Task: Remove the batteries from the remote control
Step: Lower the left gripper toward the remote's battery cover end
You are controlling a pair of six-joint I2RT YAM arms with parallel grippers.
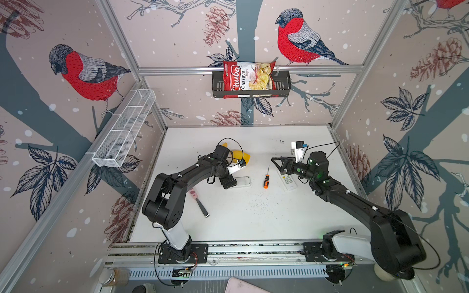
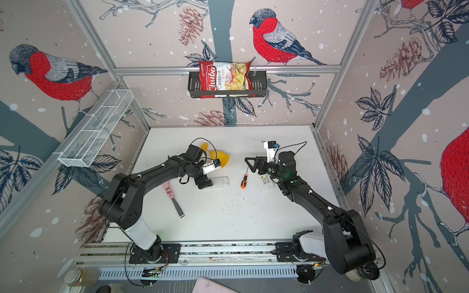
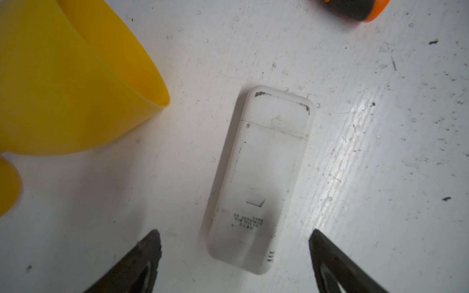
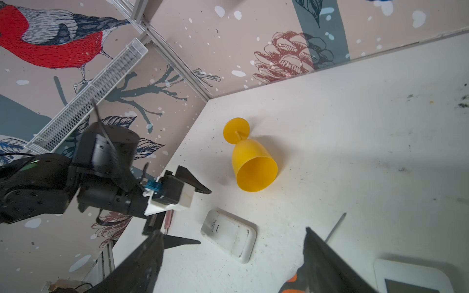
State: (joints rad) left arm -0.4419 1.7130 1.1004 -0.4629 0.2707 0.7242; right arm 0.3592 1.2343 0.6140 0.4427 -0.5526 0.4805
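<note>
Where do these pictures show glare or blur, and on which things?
In the left wrist view, a glare streak lies on the table beside the white remote, and the yellow cup is soft; in the right wrist view, the fingers of the right tool are blurred, while the cup looks sharp.

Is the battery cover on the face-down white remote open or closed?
Closed. In the left wrist view the remote shows an unbroken back; no batteries are exposed.

Left fingers [image 3: 142,261] spread wide, pointing down; right fingers [image 4: 327,258] spread, raised.
</note>
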